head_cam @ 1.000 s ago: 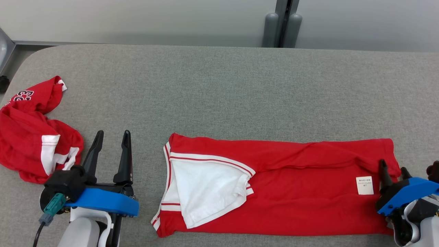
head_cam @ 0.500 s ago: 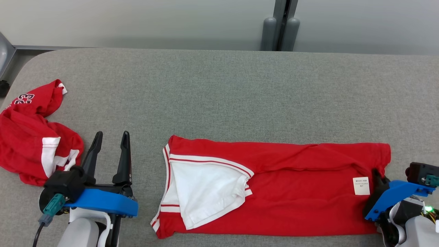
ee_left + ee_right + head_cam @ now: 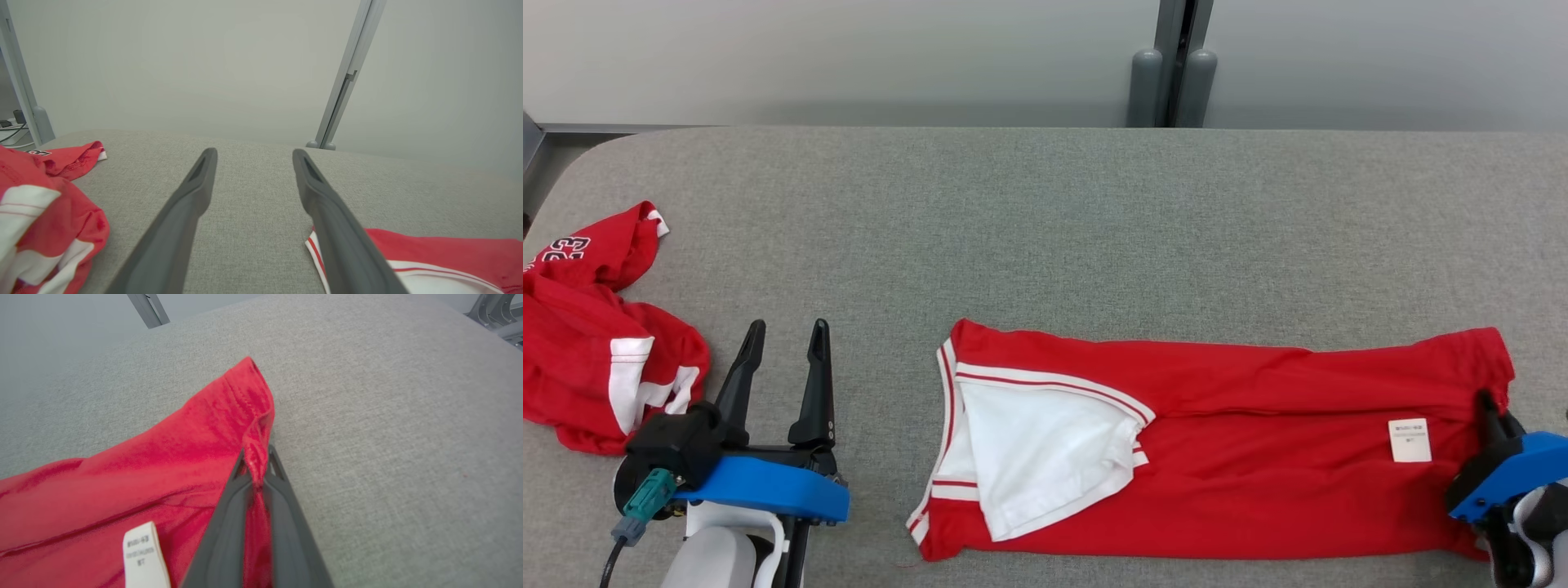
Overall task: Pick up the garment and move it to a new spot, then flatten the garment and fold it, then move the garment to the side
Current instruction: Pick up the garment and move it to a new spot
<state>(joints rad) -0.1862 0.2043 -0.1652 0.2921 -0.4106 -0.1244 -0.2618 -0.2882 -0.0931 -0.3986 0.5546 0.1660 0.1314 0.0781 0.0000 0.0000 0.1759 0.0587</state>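
— What's at the left edge?
— A crumpled red jersey at mid-left of the head view, on the grey table. Just right of it, at lower left, is the left gripper, its jaws spread wide over the table.
— And the garment?
— The garment lies folded flat from lower middle to lower right, with a white label near its right end.
— The right gripper?
— The right gripper, in the lower right corner, is pinched closed on the garment's right hem.
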